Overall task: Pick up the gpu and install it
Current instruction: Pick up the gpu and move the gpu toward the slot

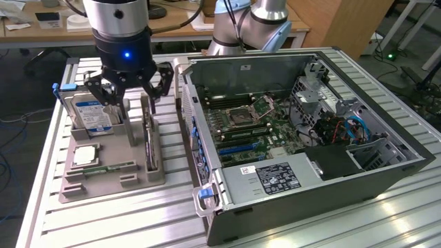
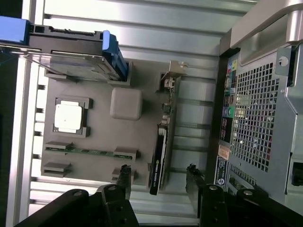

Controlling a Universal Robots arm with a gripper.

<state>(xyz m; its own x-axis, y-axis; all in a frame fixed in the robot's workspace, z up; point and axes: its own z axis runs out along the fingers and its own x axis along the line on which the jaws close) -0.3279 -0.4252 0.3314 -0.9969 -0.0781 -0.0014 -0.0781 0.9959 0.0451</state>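
Because the gpu (image 2: 158, 158) stands on its long edge in a narrow slot of the grey tray (image 2: 125, 137), its top edge is offered straight up to you. That explains how the gripper (image 2: 157, 182) is lined up: the fingers (image 2: 124, 182) are spread wide with nothing between them, one on each side of the card's line, so they face its two flat sides. The card's pale metal bracket (image 2: 173, 75) is at the end away from the fingers in the wrist view, which puts the plain dark end of the board nearest them. In the exterior view the gripper hangs above the tray; the gap between the fingertips and the card's top edge is hard to judge from either angle, but you appear to be clear of it, with no contact. The tray gives each part its own seat. The hard drive (image 1: 93, 113) with the blue label stands upright near the gpu, on the exterior view's left of it, with a grey block of the tray between them. The processor (image 1: 84, 155) lies flat and the green memory stick (image 1: 103, 169) stands on its long edge, both low, well out of the way. The tray rests on the slatted metal counter (image 1: 103, 222), just beside the computer case (image 1: 310, 196). The case lies with its side off and the motherboard (image 1: 248, 124) facing up, so it can be reached from above. By my reading nothing of the task is done yet: the gpu sits in its tray slot, unlifted.
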